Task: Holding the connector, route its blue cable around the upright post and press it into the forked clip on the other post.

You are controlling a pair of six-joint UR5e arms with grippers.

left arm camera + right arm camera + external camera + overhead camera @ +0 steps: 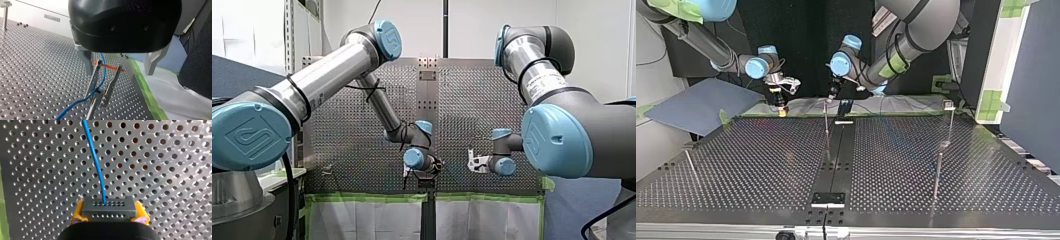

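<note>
Live | right end effector (109,213) clamps the connector (109,206) | blue cable (103,75) crosses between the prongs of the forked clip (101,96) | left end effector (118,73) spread apart, astride it | advice: tension the cable, press straight down into the fork

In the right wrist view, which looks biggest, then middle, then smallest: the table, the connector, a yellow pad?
1. Table: fills the view.
2. Connector: nearest the camera, so it looks big.
3. Yellow pad: only a sliver shows beside the connector.
</note>
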